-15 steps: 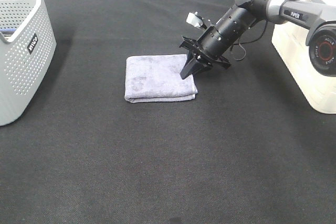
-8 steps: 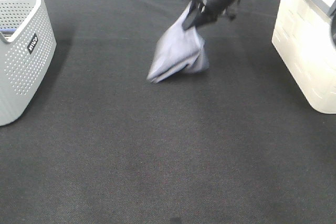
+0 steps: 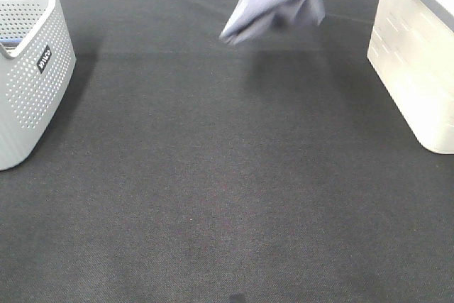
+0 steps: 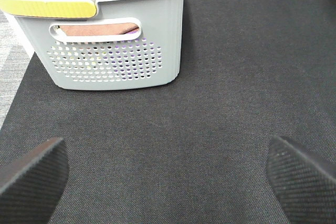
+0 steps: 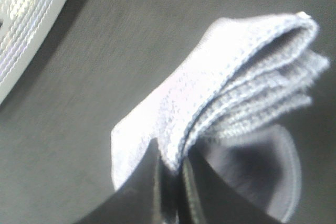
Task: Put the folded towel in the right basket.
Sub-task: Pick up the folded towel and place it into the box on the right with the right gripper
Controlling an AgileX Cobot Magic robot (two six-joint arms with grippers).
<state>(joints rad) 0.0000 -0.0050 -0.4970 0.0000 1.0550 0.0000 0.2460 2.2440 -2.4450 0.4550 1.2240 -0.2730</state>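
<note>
The folded lavender terry towel (image 3: 273, 1) is being held aloft in the clamped right gripper (image 5: 171, 169) near the cream plastic basket (image 3: 415, 69).

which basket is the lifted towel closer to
The cream basket on the right: the towel hangs close to it, while the grey perforated basket stands far across at the left edge.

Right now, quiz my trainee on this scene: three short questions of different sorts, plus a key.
1. True or false: the towel lies flat on the mat.
2. Fill in: the left gripper is ___ (open or shut).
3. Which one holds the towel? A) left gripper B) right gripper C) neither

Key: 1 false, it hangs in the air above the mat; 2 open; 3 B.
</note>
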